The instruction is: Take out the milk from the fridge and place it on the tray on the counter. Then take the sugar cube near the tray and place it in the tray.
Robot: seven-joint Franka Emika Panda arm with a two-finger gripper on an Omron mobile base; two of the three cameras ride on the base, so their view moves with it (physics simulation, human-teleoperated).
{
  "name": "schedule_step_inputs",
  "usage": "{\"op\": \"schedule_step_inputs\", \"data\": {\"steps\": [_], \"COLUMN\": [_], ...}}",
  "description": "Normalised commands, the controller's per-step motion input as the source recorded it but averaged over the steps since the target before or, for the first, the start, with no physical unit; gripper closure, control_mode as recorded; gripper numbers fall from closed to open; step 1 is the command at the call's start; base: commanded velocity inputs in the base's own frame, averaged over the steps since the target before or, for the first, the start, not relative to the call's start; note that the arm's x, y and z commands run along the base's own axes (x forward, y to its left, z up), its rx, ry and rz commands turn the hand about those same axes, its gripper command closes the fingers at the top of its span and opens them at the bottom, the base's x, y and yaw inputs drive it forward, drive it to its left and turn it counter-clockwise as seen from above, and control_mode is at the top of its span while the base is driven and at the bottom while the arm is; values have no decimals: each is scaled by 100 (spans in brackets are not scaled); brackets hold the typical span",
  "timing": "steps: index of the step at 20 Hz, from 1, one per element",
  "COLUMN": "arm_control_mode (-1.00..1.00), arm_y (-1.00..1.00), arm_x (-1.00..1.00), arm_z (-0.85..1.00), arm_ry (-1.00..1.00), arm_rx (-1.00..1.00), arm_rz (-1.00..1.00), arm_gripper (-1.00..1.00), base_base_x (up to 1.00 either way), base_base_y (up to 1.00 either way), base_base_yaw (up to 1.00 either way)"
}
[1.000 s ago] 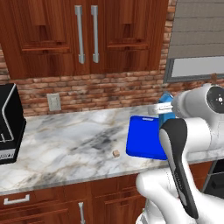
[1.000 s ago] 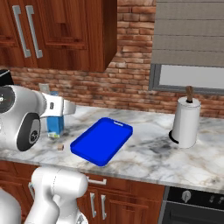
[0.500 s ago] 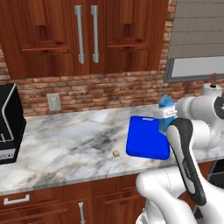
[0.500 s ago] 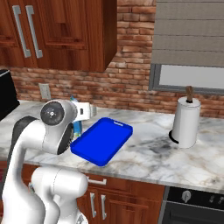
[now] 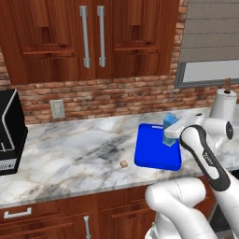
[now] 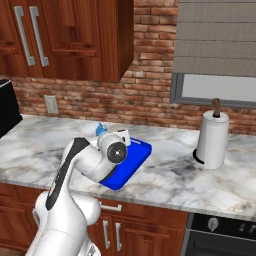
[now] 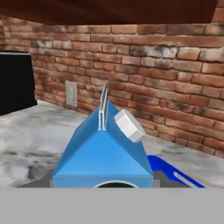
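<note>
While my arm reaches over the counter, this is how things lie, from left to right:

Black appliance point(image 5: 9, 133): it stands at the left end of the counter point(image 5: 70, 149), against the brick wall.
Wall socket point(image 5: 57, 108): it sits on the bricks, to the right of the black appliance.
Sugar cube point(image 5: 123, 164): it lies on the marble near the front edge, just beside the left side of the tray point(image 5: 151, 156) and not touching it.
Tray: it lies flat on the counter, blue, right of the sugar cube.
Milk point(image 5: 169, 130): the blue carton is upright over the far part of the tray. In the hand view its gabled top and white cap point(image 7: 130, 125) are close before my camera. I cannot tell if its bottom touches the tray.
Gripper point(image 5: 173, 131): my fingers are partly closed around the milk, one on each side, so I have hold of the carton. In the right base view my wrist covers most of it and only the carton's top point(image 6: 101, 130) is seen.
Paper towel roll point(image 6: 212, 140): it stands upright on the counter, well apart from the tray to the right, under the window.
</note>
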Motion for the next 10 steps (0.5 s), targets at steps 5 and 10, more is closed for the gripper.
{"op": "schedule_step_inputs", "data": {"steps": [5, 10], "arm_control_mode": [-100, -100], "arm_y": [-31, -12], "arm_x": [78, 61], "arm_z": [-40, -5], "arm_ry": [1, 17], "arm_rx": [0, 0], "arm_rz": [23, 10], "arm_gripper": [100, 100], "base_base_x": [0, 0], "base_base_y": [0, 0], "base_base_yaw": [0, 0]}}
